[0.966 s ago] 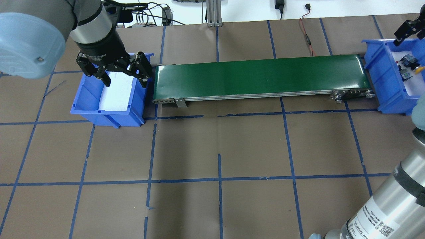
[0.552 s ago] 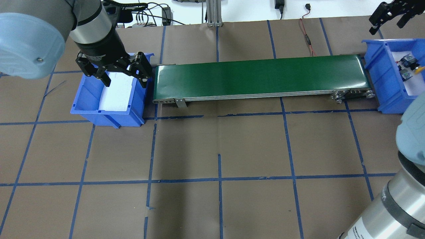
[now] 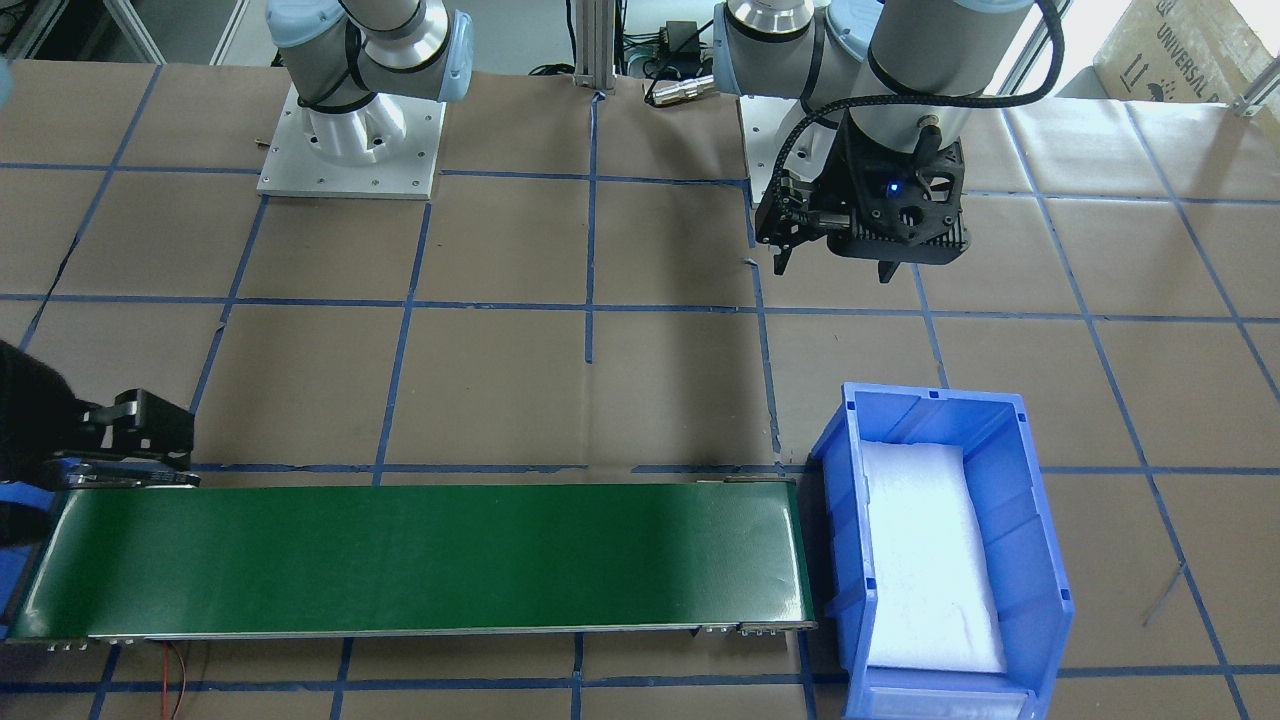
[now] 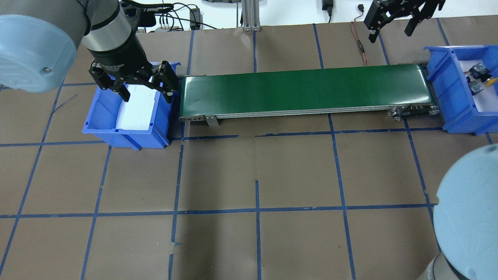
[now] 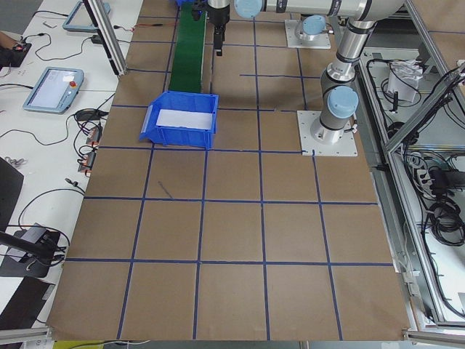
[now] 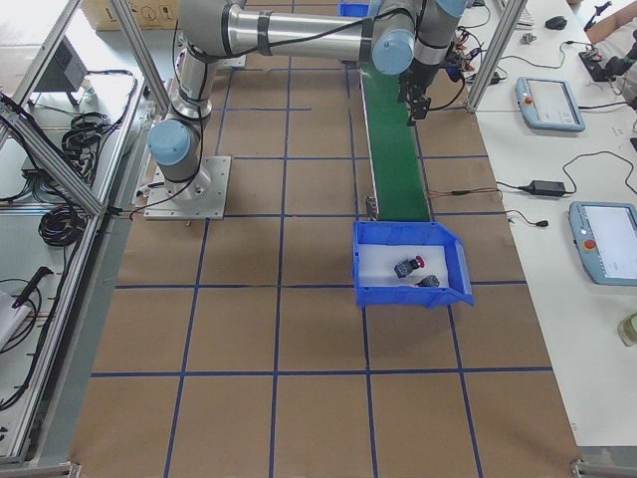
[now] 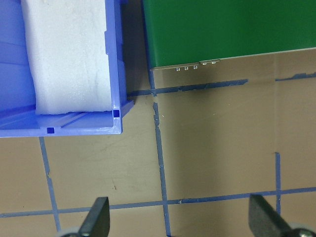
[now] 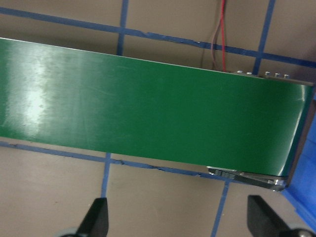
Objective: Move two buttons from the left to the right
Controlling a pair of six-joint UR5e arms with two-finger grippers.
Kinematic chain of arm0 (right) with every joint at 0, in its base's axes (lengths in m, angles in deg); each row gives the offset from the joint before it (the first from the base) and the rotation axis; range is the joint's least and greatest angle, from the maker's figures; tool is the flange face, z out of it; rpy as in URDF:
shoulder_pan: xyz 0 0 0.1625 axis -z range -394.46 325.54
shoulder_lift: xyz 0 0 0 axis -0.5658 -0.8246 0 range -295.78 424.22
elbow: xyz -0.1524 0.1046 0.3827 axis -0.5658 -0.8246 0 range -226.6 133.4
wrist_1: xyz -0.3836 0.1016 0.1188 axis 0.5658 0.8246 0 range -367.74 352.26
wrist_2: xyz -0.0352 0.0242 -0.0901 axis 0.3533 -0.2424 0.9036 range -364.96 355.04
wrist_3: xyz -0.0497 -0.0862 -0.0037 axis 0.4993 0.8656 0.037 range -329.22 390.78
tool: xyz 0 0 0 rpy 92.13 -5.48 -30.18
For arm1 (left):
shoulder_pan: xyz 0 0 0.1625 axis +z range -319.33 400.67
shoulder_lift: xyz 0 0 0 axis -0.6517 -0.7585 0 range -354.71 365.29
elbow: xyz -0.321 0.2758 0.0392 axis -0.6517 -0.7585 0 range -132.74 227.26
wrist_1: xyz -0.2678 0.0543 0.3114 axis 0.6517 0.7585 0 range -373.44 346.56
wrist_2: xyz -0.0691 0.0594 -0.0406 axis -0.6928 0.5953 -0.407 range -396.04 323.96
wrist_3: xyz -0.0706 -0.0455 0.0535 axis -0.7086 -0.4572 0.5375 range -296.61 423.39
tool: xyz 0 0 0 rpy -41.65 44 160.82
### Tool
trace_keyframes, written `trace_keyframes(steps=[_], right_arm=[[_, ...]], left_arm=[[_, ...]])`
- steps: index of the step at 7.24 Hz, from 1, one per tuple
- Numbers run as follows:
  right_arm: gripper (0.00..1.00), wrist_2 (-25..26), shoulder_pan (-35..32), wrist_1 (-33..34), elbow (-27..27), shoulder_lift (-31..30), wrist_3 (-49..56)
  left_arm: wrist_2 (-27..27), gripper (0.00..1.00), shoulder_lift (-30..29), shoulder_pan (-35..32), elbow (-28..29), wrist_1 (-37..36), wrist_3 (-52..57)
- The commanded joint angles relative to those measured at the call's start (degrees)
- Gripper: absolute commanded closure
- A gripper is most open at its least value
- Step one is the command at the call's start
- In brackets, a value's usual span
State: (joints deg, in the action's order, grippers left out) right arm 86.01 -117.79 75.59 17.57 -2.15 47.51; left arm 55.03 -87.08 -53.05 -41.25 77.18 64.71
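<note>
Two buttons (image 4: 477, 71) in right bin (image 4: 441, 83) | left fingers (image 4: 123, 92) apart | right fingers (image 4: 409, 27) apart

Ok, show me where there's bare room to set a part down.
The belt is bare end to end. The table between belt and robot is open paper. The left bin holds only foam. Crowded: the right bin, which holds both buttons.

Overhead faces front camera — wrist views (apparently close) look down on belt (image 8: 148, 108).
</note>
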Motion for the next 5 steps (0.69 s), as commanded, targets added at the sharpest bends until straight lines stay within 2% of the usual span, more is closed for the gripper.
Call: trace_keyframes(steps=[1, 3, 5], right_arm=[[0.0, -0.26, -1.57, 0.42, 7.85, -7.33, -3.97], [0.0, -0.35, -3.06, 3.48, 15.08, -12.1, -7.6], [0.0, 0.36, -3.06, 4.28, 17.12, -18.15, -8.38]], left_arm=[[-0.02, 0.0, 0.0, 0.03, 0.0, 0.0, 0.0], [-0.02, 0.0, 0.0, 0.03, 0.0, 0.0, 0.0], [0.07, 0.0, 0.0, 0.03, 0.0, 0.0, 0.0]])
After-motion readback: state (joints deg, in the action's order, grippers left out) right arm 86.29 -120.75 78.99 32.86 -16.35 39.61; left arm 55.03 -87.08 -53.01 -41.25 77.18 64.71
